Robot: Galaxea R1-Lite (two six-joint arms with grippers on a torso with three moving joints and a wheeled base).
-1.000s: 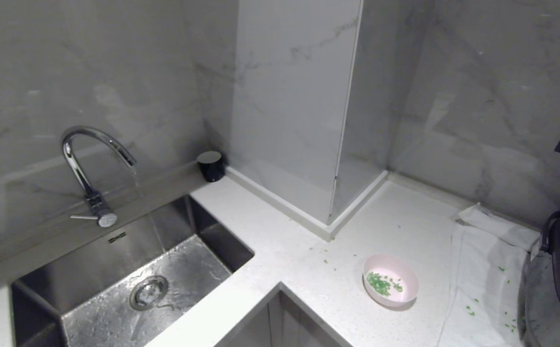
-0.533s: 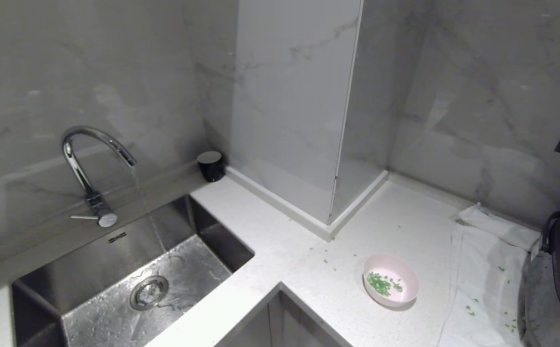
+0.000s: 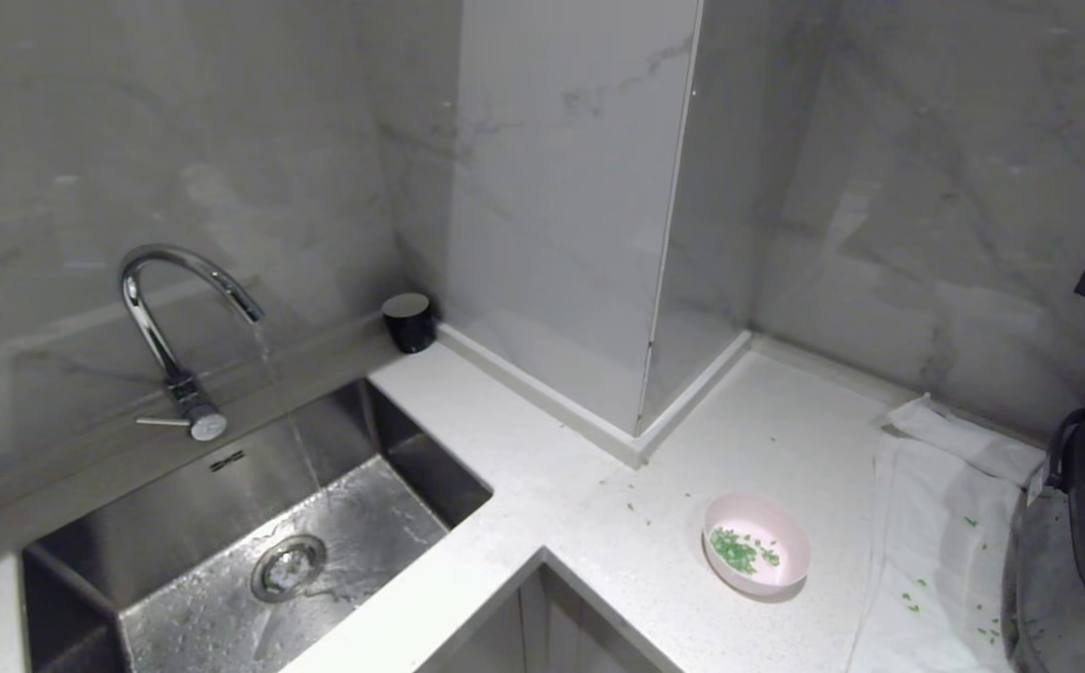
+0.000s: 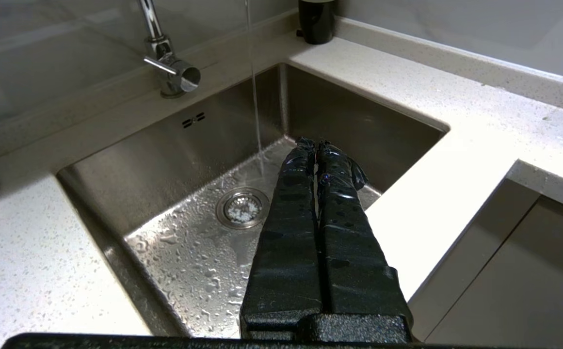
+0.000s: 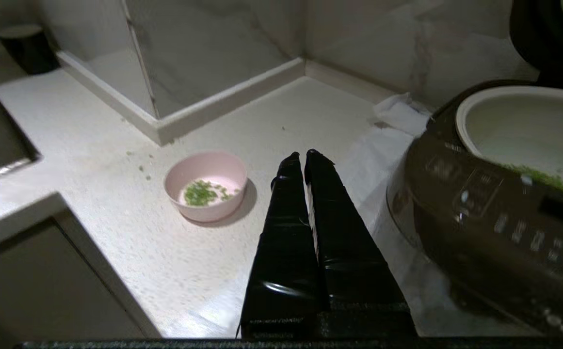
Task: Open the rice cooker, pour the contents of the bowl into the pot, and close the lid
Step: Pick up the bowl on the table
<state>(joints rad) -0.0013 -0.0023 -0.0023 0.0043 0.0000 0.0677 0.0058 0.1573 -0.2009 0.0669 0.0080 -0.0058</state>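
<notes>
Right wrist view is showing me the rice cooker (image 5: pixel 494 213) open; my right gripper (image 5: pixel 300 156), pressed shut and empty, is facing the pink bowl (image 5: pixel 206 191), which needs grasping next. Left gripper (image 4: pixel 314 144) is idling closed over the sink (image 4: pixel 174 160).

Pale pink bowl (image 3: pixel 756 544), white inside, green bits (image 3: pixel 736 550). Dark brown-grey cooker (image 5: pixel 494 213), pale pot (image 5: pixel 523 128). White speckled worktop (image 3: pixel 542 467). Grey-veined marble walls (image 3: pixel 925 187).

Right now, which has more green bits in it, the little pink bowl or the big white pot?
The pot inside the rice cooker shows a thicker green heap; the pink bowl holds only a thin scatter.
</notes>
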